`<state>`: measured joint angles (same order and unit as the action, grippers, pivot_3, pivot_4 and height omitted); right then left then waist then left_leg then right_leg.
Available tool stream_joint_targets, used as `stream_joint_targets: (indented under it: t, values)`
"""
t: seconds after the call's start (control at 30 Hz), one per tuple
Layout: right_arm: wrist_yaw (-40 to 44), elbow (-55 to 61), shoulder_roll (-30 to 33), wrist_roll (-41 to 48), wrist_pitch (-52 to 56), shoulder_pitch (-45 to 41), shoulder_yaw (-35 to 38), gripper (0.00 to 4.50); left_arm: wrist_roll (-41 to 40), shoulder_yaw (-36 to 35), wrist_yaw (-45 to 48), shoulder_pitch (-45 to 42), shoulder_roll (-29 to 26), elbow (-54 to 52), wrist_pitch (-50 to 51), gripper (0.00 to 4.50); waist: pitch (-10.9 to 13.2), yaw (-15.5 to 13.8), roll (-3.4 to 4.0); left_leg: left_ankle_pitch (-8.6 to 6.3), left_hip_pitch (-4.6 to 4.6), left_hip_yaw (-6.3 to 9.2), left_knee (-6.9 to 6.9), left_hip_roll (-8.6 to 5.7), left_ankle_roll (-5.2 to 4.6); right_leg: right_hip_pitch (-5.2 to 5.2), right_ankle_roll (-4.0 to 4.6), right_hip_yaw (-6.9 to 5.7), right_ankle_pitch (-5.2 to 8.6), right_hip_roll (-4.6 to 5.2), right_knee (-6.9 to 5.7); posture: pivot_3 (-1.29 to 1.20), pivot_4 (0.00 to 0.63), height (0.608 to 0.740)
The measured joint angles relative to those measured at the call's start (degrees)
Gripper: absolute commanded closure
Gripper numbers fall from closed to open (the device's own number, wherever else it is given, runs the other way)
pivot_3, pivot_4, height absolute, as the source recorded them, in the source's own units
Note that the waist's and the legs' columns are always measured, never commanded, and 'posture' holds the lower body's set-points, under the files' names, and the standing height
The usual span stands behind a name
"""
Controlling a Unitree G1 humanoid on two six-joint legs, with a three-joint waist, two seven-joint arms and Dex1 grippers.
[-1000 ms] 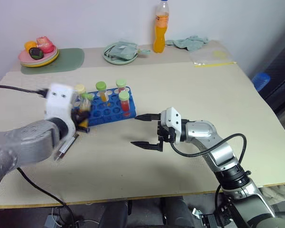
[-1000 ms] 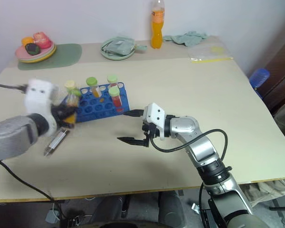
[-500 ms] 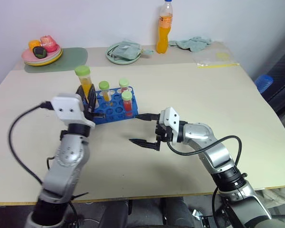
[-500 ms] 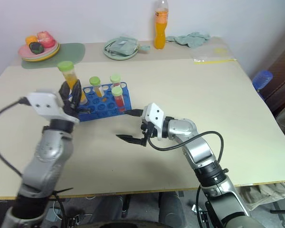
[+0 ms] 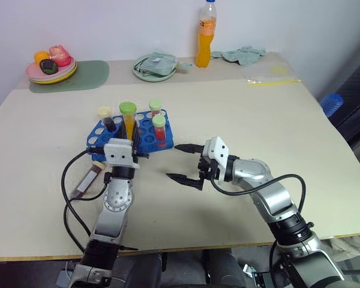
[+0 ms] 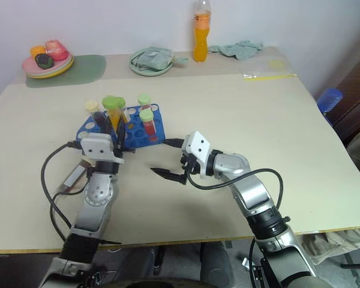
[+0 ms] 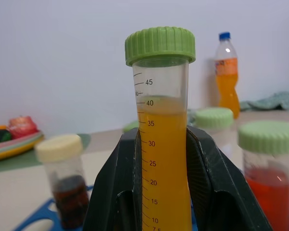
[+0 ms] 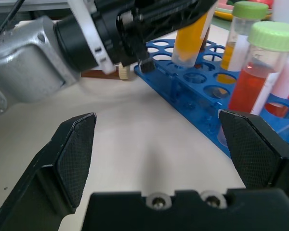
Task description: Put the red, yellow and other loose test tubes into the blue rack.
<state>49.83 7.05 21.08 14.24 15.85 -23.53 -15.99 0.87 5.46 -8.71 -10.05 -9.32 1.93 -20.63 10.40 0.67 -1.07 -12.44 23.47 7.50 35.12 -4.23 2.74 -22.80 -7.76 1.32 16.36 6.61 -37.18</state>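
The left gripper, clamped on the yellow tube, is over the blue rack, while a dark tube lies loose beside it and the right gripper waits with fingers apart.

Blue rack crowded: upright capped tubes in far and right holes, left gripper with yellow tube over near-left rows. Near-right front hole holds red tube. Right gripper spread wide just right of rack, blocking approach from that side. Loose dark tube on tabletop left of left arm, cable looped beside it. Right half and near edge of tabletop open; plates, bottle, cloth line far edge.
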Motion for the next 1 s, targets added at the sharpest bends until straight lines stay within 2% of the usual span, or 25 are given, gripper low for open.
stream_joint_targets:
  t: [0.7, 0.8, 0.93, 0.97, 1.0]
  values:
    - [-0.67, 0.0, -0.05, 0.0, 0.07, 0.07, 0.34, 0.0, -0.05, -4.45, 4.94, -5.72, 4.76, 13.44, -5.08, 3.76, 0.0, -0.14, 0.0, 0.0, 0.0, 0.05, 0.07, -0.02, 0.0, 0.06, -0.02, -0.05, -0.01, 0.0, -0.01, 0.0, 0.15, 0.74]
    - [-0.8, 0.01, -0.04, 0.0, 0.1, 0.07, 0.34, 0.0, -1.62, -4.71, 7.06, -5.55, 4.97, 13.35, -5.05, 2.41, 0.0, -0.1, 0.0, 0.0, 0.0, 0.07, 0.07, -0.02, 0.0, 0.06, -0.02, -0.05, -0.01, 0.0, -0.01, 0.0, 0.15, 0.74]
    - [-0.96, 0.02, -0.04, 0.01, 0.19, 0.07, 0.34, 0.0, -2.57, -4.75, 8.5, -4.15, 5.34, 12.47, -4.7, 0.4, 0.0, -0.02, 0.0, 0.0, 0.0, 0.09, 0.06, -0.02, 0.0, 0.05, -0.02, -0.05, -0.01, 0.01, -0.01, 0.0, 0.15, 0.74]
    - [-0.97, 0.03, -0.05, 0.01, 0.21, 0.07, 0.34, 0.0, -2.58, -4.99, 8.37, -3.66, 5.46, 11.67, -4.52, 0.03, 0.0, 0.0, 0.0, 0.0, 0.0, 0.1, 0.06, -0.02, 0.0, 0.04, -0.02, -0.05, -0.01, 0.0, -0.02, 0.0, 0.15, 0.74]
    - [-0.99, 0.04, -0.02, 0.01, 0.26, 0.08, 0.34, 0.0, -2.61, -5.44, 8.02, -3.2, 5.59, 10.06, -4.38, 0.03, 0.0, 0.07, 0.0, 0.0, 0.0, 0.11, 0.06, -0.01, 0.0, 0.03, -0.02, -0.05, -0.01, -0.01, -0.02, 0.0, 0.15, 0.74]
